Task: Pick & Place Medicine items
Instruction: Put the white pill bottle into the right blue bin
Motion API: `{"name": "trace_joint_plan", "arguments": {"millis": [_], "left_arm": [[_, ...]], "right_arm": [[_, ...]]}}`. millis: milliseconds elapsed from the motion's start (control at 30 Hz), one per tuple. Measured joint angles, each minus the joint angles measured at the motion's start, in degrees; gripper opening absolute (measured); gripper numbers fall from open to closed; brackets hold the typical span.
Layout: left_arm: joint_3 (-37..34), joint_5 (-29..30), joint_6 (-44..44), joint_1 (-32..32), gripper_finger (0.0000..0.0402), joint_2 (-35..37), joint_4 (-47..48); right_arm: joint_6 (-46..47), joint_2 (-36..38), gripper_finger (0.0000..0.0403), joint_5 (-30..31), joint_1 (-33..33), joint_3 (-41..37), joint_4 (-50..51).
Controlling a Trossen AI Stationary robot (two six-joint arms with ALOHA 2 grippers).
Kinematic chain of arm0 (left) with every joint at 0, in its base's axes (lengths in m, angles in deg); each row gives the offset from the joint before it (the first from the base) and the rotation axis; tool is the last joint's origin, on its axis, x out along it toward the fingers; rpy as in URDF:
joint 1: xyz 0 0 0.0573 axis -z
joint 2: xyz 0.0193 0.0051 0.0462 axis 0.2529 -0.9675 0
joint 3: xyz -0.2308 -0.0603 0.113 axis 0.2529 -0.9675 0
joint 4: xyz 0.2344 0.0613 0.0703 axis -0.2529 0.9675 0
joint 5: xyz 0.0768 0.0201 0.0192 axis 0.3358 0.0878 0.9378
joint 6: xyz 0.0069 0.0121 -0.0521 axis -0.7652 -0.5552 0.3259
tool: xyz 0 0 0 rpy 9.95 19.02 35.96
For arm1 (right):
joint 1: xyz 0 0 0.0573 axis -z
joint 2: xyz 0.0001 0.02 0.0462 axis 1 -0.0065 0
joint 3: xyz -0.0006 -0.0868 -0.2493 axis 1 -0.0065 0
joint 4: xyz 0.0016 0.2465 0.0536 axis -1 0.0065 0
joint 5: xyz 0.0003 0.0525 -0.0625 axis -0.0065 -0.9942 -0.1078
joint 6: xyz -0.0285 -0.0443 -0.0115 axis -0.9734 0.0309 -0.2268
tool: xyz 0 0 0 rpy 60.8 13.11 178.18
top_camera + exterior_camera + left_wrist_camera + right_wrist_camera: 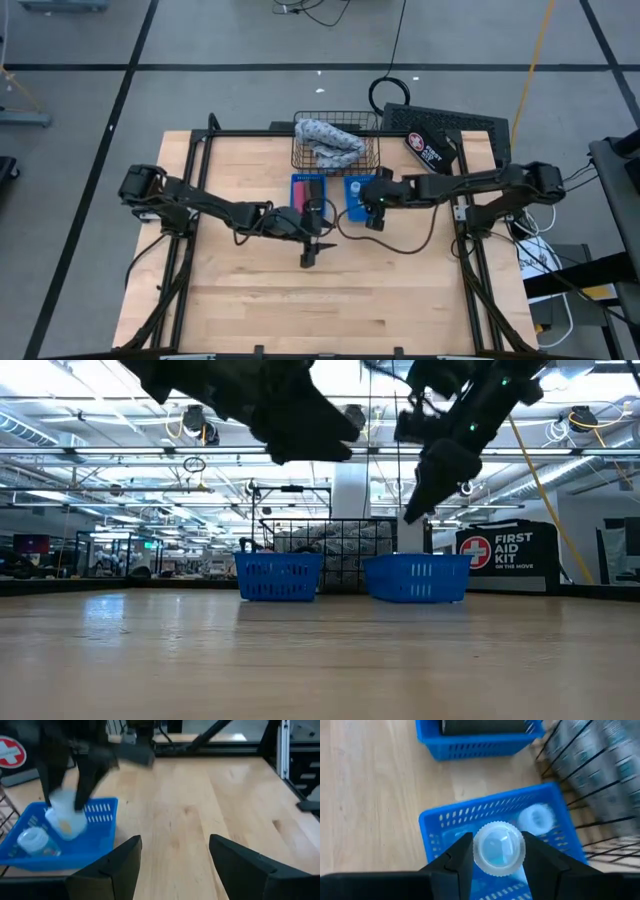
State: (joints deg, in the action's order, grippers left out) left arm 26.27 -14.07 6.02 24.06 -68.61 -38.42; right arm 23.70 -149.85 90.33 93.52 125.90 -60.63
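White bottle over blue basket.

A small white round bottle with a ribbed cap sits upright, clamped between the right gripper's jaws, cap facing the wrist. A second white bottle lies just beyond the jaws, below them. A black oblong piece lies farther off.

My right gripper is pinching a white bottle between its fingers, arm reaching in from the right. My left gripper is hanging with fingers spread, holding nothing, arm stretched toward mid-table.
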Motion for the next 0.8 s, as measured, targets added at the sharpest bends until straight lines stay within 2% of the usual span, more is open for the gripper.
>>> {"name": "trace_joint_plan", "arguments": {"millis": [333,600,800], "left_arm": [[0.02,0.29,0.41,-0.02,0.0241,-2.51,-1.14],[0.02,0.48,0.36,-0.02,0.0241,-2.61,-0.86],[0.02,0.5,0.31,-0.02,0.0241,-2.59,-0.79]], "right_arm": [[0.24,-6.96,0.0126,-1.8,1.65,-0.04,-2.34],[1.5,-8.01,0.0126,-4.8,1.78,-0.05,-4.04],[1.79,-8.01,0.0126,-4.81,1.76,-0.04,-3.92]]}}
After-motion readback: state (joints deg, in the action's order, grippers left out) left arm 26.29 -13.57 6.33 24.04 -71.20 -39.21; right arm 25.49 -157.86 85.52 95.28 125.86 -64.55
